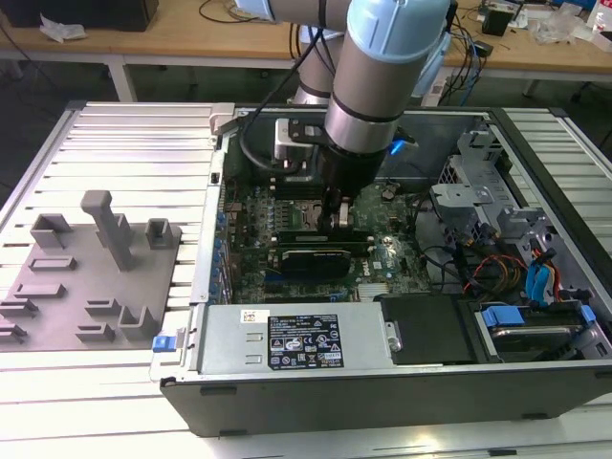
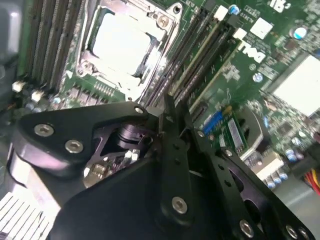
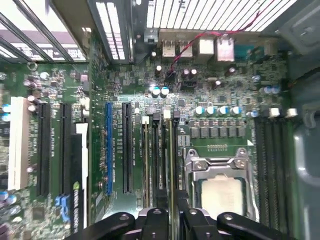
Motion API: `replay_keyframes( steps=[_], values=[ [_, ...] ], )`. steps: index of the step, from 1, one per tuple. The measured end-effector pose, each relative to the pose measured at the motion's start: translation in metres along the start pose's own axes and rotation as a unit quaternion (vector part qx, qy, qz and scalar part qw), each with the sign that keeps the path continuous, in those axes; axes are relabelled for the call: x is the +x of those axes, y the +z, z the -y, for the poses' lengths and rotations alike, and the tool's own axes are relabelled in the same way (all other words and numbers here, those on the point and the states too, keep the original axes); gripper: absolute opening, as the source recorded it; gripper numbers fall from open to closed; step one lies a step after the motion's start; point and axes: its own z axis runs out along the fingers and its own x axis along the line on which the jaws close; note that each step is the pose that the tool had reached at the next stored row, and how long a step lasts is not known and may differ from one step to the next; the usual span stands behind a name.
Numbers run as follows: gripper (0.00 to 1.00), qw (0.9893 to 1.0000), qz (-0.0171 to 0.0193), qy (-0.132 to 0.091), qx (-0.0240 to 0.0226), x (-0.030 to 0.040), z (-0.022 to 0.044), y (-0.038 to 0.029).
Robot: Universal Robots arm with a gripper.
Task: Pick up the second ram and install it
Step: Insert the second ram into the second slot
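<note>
In the exterior view the open computer case lies on a slatted table, with the arm reaching straight down into it; a grey fixture tray sits well off toward that view's left of the claw. Both wrist views add the motherboard and the processor socket just beside the claw. The claw is closed on the second ram, which stands on edge between its fingers, in the slots beside the socket.
</note>
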Motion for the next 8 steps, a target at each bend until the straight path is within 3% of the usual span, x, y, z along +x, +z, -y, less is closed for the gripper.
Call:
replay_keyframes(
  steps=[1,2,5,6,8],
  values=[
    [0.18,1.0,-0.0008,0.0,0.0,-0.0026,-0.001,-0.0099],
    [0.12,1.0,-0.0014,0.0,0.0001,-0.0039,-0.0015,-0.0152],
    [0.11,1.0,-0.0045,0.0,0.0002,-0.0076,-0.0034,-0.0356],
    [0.11,1.0,-0.0048,0.0,0.0002,-0.0081,-0.0038,-0.04],
    [0.11,1.0,-0.0047,0.0,0.0002,-0.0081,-0.0039,-0.0405]
  ],
)
